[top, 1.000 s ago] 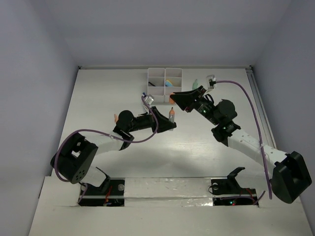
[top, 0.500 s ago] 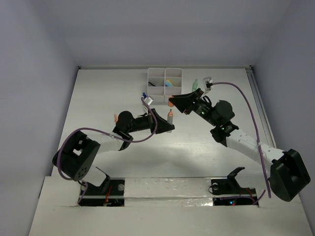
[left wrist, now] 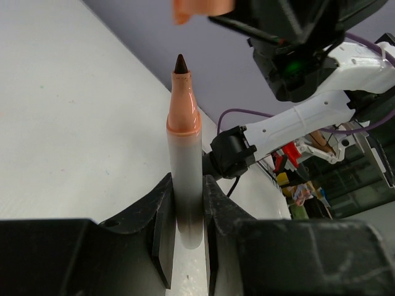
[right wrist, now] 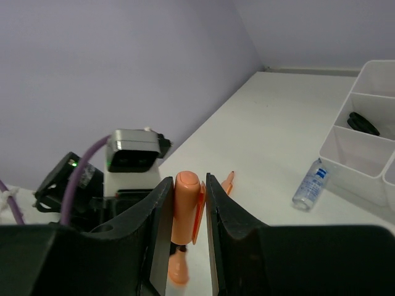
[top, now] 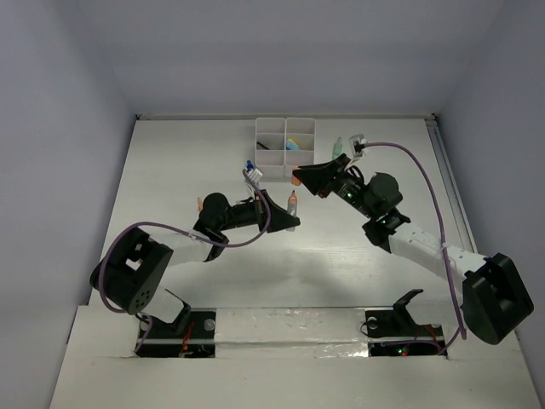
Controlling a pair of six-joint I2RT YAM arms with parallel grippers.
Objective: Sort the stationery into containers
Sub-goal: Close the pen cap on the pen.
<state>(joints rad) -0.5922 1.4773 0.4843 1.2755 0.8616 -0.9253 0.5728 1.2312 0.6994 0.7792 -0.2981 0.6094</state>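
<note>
My left gripper (top: pixel 283 215) is shut on a grey marker (top: pixel 293 205) and holds it upright over the middle of the table. In the left wrist view the marker (left wrist: pixel 184 154) shows an orange neck and a bare dark tip. My right gripper (top: pixel 298 178) is shut on the marker's orange cap (right wrist: pixel 185 206). The cap (left wrist: pixel 200 7) hangs just above the tip, a small gap apart. The white six-compartment organizer (top: pixel 285 141) stands at the back centre.
A small clear bottle (right wrist: pixel 307 184) lies beside the organizer (right wrist: pixel 361 157). An orange pen (right wrist: pixel 227 182) lies on the table to the left, by the left arm. One compartment holds a black item (right wrist: pixel 363 123), another a yellow and blue one. Something green (top: pixel 338 145) lies right of the organizer.
The right gripper has moved slightly left and down with the cap, closer over the marker tip. The left gripper has shifted the marker slightly left.
</note>
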